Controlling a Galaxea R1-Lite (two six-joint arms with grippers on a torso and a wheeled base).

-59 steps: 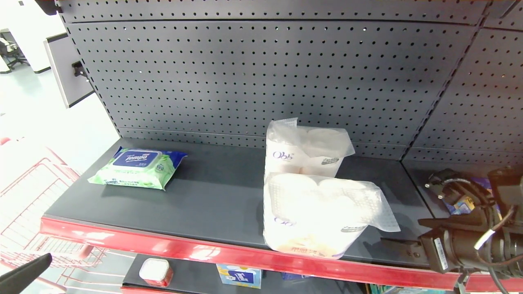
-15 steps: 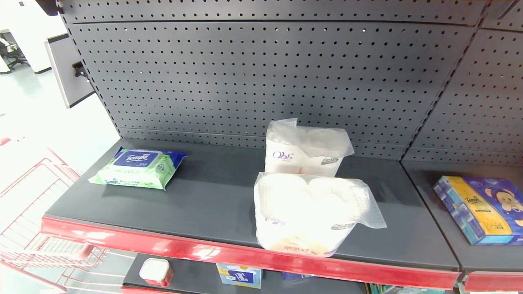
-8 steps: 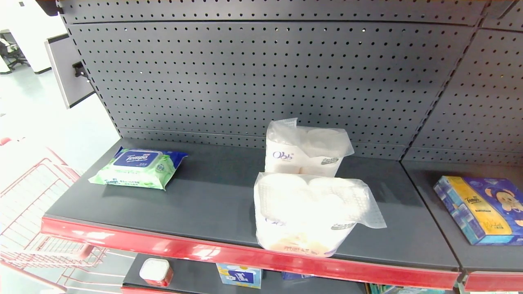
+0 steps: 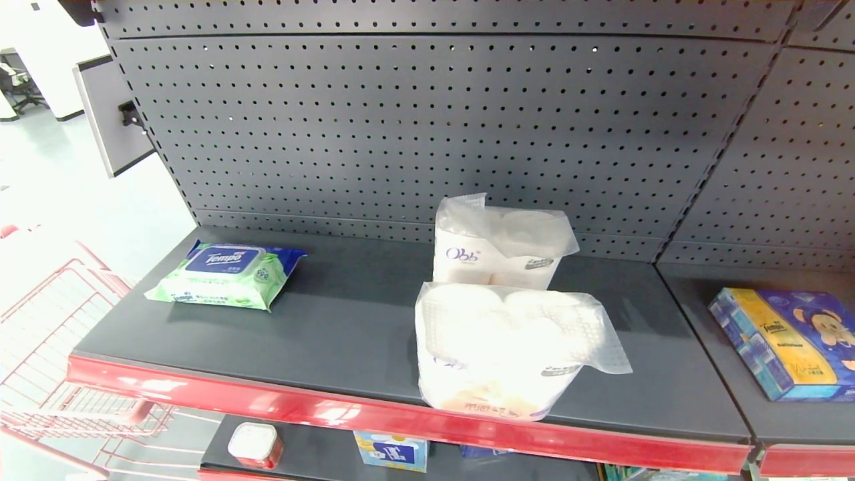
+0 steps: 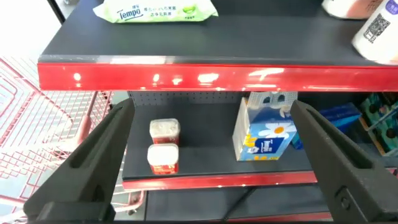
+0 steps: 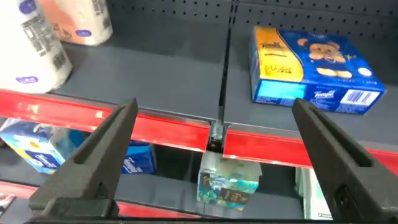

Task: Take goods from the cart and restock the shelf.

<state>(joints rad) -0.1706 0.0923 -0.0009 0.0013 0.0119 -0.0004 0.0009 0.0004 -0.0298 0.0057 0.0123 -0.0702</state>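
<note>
Left gripper (image 5: 211, 104) and right gripper (image 6: 214, 102), jaws wide apart, empty, face the shelf (image 4: 347, 334): wet-wipes pack (image 4: 224, 274), front toilet-roll pack (image 4: 501, 347) apparently touching rear toilet-roll pack (image 4: 497, 244), tissue box (image 4: 785, 341).

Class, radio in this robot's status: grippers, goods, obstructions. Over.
Left gripper open, empty. Right gripper open, empty. Goods shelved: front roll pack at shelf edge, rear roll pack behind, wipes pack left. Cart at robot's left.
</note>
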